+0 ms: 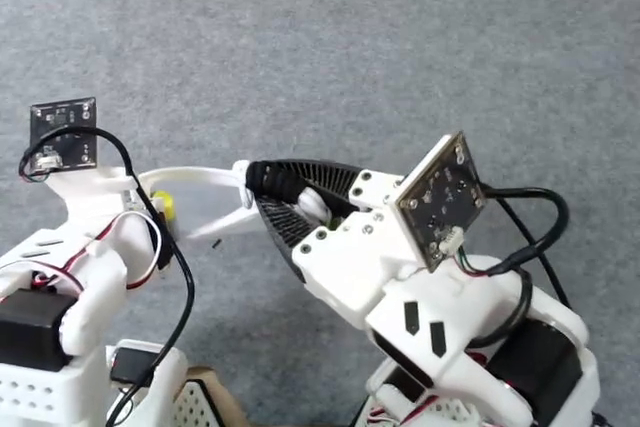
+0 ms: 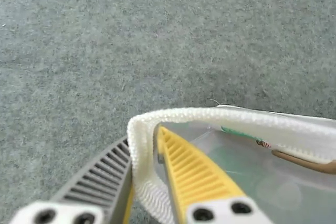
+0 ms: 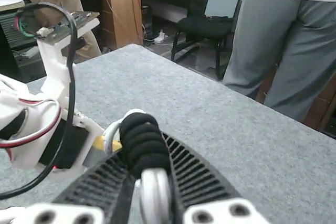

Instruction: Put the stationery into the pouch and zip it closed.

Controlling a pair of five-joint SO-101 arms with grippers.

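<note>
At the pouch (image 2: 236, 121) zipper edge: left gripper (image 2: 144, 136) clenched on it. Right gripper (image 3: 143, 150) grasps pouch's opposite end. Pouch over table (image 1: 400, 57), stationery (image 2: 252, 136) inside.

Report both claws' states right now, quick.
Left claw: closed on the clear plastic pouch's white woven zipper edge.
Right claw: closed on the black ribbed pull at the zipper's end.

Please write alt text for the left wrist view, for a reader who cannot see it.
The left gripper, one finger yellow and one grey, clamps the white woven edge of a clear pouch. Inside show a green item and a brown item; the grey table lies beneath.
</note>
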